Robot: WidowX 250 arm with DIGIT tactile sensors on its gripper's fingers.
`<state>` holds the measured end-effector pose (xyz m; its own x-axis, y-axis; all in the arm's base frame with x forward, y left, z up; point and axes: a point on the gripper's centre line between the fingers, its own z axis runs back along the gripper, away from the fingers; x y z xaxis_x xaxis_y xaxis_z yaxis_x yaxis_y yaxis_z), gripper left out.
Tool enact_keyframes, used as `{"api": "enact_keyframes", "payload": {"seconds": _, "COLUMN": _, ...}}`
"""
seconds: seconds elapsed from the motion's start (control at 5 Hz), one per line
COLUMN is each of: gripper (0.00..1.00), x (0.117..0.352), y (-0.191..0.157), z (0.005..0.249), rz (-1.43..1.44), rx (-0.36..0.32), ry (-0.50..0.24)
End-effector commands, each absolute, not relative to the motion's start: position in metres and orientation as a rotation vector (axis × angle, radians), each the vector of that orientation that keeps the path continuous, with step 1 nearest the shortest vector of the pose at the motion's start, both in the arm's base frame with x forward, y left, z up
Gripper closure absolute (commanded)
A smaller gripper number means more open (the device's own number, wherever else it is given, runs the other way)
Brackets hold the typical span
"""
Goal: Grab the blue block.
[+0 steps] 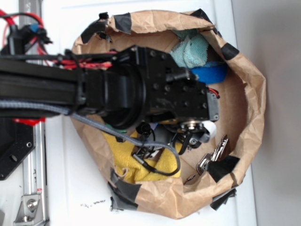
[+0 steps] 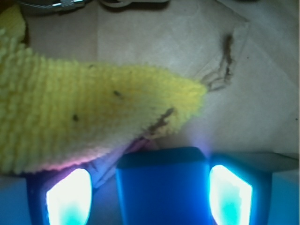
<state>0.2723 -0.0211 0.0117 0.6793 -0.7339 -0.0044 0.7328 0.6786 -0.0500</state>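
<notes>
Right now, in your wrist view, the blue block (image 2: 161,187) sits at the bottom of the frame between the two glowing fingers (image 2: 70,197) of the gripper (image 2: 150,190). The claw looks released rather than clenched. A dark gap shows between the block and the finger on the picture's left, while the finger on the picture's right lies just beside the block's edge; you cannot tell whether it touches. A fuzzy yellow cloth (image 2: 84,117) spreads across the left and middle of that view, its pointed corner reaching over the brown paper floor just above the block. From the exterior camera, you see the black arm (image 1: 141,89) reaching into a crumpled brown paper bag (image 1: 254,108) patched with black tape and lying on a white table (image 1: 75,188). The arm hides the block there. Near the bag's upper rim lie a teal cloth (image 1: 190,49) and, just beside it, a darker royal-blue object (image 1: 211,73). Some shiny metal pieces (image 1: 214,155) rest near the lower rim.
</notes>
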Motion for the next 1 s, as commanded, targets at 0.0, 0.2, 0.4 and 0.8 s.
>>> {"api": "enact_keyframes", "payload": {"seconds": 0.0, "gripper": 1.0, "x": 0.274, "y": 0.012, "z": -0.001, "rz": -0.626, "rx": -0.014, "ry": 0.098}}
{"api": "enact_keyframes", "payload": {"seconds": 0.2, "gripper": 1.0, "x": 0.28, "y": 0.027, "z": 0.005, "rz": -0.519, "rx": 0.024, "ry": 0.063}}
{"api": "enact_keyframes", "payload": {"seconds": 0.4, "gripper": 1.0, "x": 0.274, "y": 0.021, "z": 0.054, "rz": -0.269, "rx": 0.014, "ry": 0.018}}
{"api": "enact_keyframes", "payload": {"seconds": 0.8, "gripper": 1.0, "x": 0.273, "y": 0.024, "z": 0.13, "rz": 0.059, "rx": -0.08, "ry": -0.037}}
